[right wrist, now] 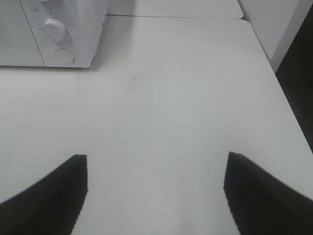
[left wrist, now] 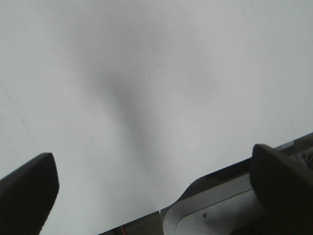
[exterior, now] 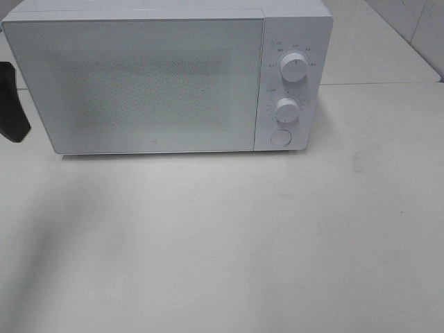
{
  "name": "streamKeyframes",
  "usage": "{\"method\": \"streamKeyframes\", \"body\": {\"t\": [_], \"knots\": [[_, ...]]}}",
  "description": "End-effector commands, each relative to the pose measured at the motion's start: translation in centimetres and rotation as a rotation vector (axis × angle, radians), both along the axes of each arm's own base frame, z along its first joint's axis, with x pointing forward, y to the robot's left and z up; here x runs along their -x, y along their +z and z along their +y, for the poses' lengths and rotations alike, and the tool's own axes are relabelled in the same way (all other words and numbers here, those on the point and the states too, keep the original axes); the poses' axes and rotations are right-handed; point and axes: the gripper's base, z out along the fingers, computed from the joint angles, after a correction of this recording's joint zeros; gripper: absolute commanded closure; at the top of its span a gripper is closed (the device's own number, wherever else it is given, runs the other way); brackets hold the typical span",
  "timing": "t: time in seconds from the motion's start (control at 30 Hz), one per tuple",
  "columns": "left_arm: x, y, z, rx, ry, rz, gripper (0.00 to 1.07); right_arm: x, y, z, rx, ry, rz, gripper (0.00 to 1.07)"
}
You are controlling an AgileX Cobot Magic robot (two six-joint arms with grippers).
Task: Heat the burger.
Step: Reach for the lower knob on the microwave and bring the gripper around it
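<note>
The burger is out of view. A white microwave (exterior: pixel 139 83) stands at the back of the table with its door shut; I cannot see through the frosted door. The right wrist view catches its knob corner (right wrist: pixel 73 29). My left gripper (left wrist: pixel 152 156) hangs open over bare white tabletop, nothing between its dark fingers (left wrist: pixel 29 191). My right gripper (right wrist: pixel 155 157) is also open and empty, over the table to the right of the microwave and well short of it.
Two round knobs (exterior: pixel 293 67) (exterior: pixel 286 109) and a round button (exterior: pixel 280 137) sit on the microwave's right panel. A black arm part (exterior: pixel 12 104) shows at the left edge beside the microwave. The table edge (right wrist: pixel 274 73) runs on the right.
</note>
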Motion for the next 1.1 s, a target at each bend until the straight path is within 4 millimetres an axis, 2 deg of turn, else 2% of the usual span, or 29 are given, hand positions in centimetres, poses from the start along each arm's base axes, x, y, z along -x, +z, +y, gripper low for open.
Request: {"method": "streamKeyframes", "body": {"t": [0.03, 0.07, 0.13, 0.2, 0.23, 0.27, 0.33, 0.43, 0.5, 0.53, 0.6, 0.67, 0.7, 0.77, 0.8, 0.87, 0.9, 0.97, 1.0, 1.07, 1.1], "knots": [[1.8, 0.8, 1.9, -0.002, 0.071, 0.061, 0.06, 0.4, 0.0, 0.0, -0.004, -0.009, -0.038, 0.32], [1.8, 0.8, 1.9, -0.002, 0.071, 0.061, 0.06, 0.4, 0.0, 0.0, -0.004, -0.009, -0.038, 0.32], [3.7, 0.6, 4.0, 0.001, 0.152, 0.061, 0.06, 0.4, 0.0, 0.0, -0.004, -0.009, -0.038, 0.32], [4.2, 0.5, 4.5, 0.001, 0.174, 0.062, 0.06, 0.4, 0.0, 0.0, -0.004, -0.009, -0.038, 0.32], [5.5, 0.2, 5.4, -0.003, 0.213, 0.062, 0.06, 0.4, 0.0, 0.0, -0.004, -0.009, -0.038, 0.32], [5.5, 0.2, 5.4, -0.003, 0.213, 0.062, 0.06, 0.4, 0.0, 0.0, -0.004, -0.009, -0.038, 0.32], [7.4, -0.3, 6.5, -0.012, 0.266, 0.064, 0.06, 0.4, 0.0, 0.0, -0.004, -0.009, -0.038, 0.32], [8.0, -0.5, 6.7, -0.012, 0.285, 0.061, 0.06, 0.4, 0.0, 0.0, -0.004, -0.009, -0.038, 0.32], [10.1, -0.6, 6.9, -0.025, 0.319, 0.032, 0.06, 0.4, 0.0, 0.0, -0.004, -0.009, -0.038, 0.32], [10.1, -0.6, 6.9, -0.025, 0.319, 0.032, 0.06, 0.4, 0.0, 0.0, -0.004, -0.009, -0.038, 0.32], [11.9, -0.6, 6.8, -0.035, 0.323, -0.004, 0.06, 0.4, 0.0, 0.0, -0.004, -0.009, -0.038, 0.32], [12.4, -0.7, 6.8, -0.035, 0.325, -0.013, 0.06, 0.4, 0.0, 0.0, -0.004, -0.009, -0.038, 0.32], [13.6, -0.7, 6.7, -0.032, 0.328, -0.053, 0.06, 0.4, 0.0, 0.0, -0.004, -0.009, -0.038, 0.32], [14.0, -0.7, 6.6, -0.031, 0.329, -0.071, 0.06, 0.4, 0.0, 0.0, -0.004, -0.009, -0.038, 0.32], [15.2, -0.8, 6.5, -0.028, 0.332, -0.122, 0.06, 0.4, 0.0, 0.0, -0.004, -0.009, -0.038, 0.32], [15.8, -0.7, 6.5, -0.026, 0.333, -0.153, 0.06, 0.4, 0.0, 0.0, -0.004, -0.009, -0.038, 0.32], [17.0, -0.8, 6.4, -0.028, 0.335, -0.203, 0.06, 0.4, 0.0, 0.0, -0.004, -0.009, -0.038, 0.32], [17.7, -0.9, 6.3, -0.027, 0.337, -0.236, 0.06, 0.4, 0.0, 0.0, -0.004, -0.009, -0.038, 0.32], [18.9, -0.9, 6.2, -0.027, 0.339, -0.296, 0.06, 0.4, 0.0, 0.0, -0.004, -0.009, -0.038, 0.32], [19.5, -1.0, 6.2, -0.028, 0.339, -0.332, 0.06, 0.4, 0.0, 0.0, -0.004, -0.009, -0.038, 0.32], [20.8, -1.1, 6.1, -0.026, 0.341, -0.401, 0.07, 0.4, 0.0, 0.0, -0.004, -0.009, -0.038, 0.32]]}}
